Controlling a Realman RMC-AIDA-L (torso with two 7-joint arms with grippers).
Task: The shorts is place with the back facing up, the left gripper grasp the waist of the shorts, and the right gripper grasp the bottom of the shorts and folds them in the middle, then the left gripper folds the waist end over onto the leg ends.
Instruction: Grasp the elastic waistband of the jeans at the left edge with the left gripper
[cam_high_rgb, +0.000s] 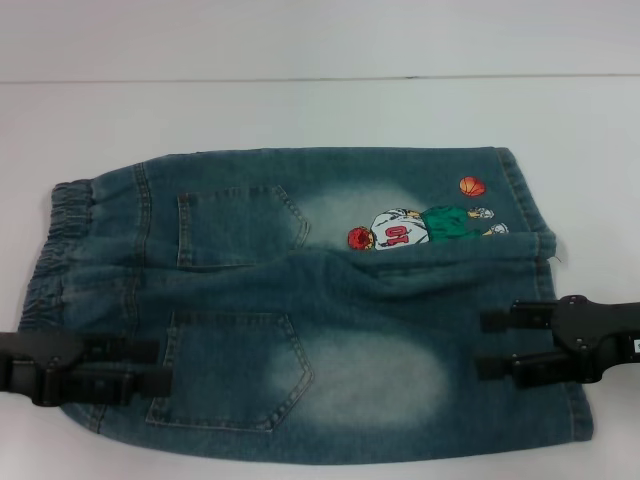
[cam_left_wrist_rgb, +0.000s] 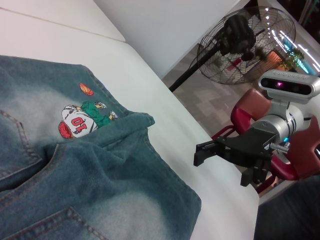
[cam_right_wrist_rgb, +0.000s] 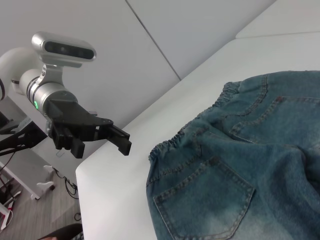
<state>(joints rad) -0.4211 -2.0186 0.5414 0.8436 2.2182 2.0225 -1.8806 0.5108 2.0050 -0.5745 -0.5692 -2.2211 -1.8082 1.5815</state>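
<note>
Blue-green washed denim shorts lie flat on the white table, back up, both patch pockets showing. Ruffled elastic waist at the robot's left, stitched leg hems at its right. A raised crease runs across the middle, below the embroidered basketball player and orange ball.

Black unlabelled left gripper: over the near waist corner, fingers parted, holding nothing. Black right gripper: over the near leg hem, fingers parted, empty.

A black floor fan stands beyond the table.
</note>
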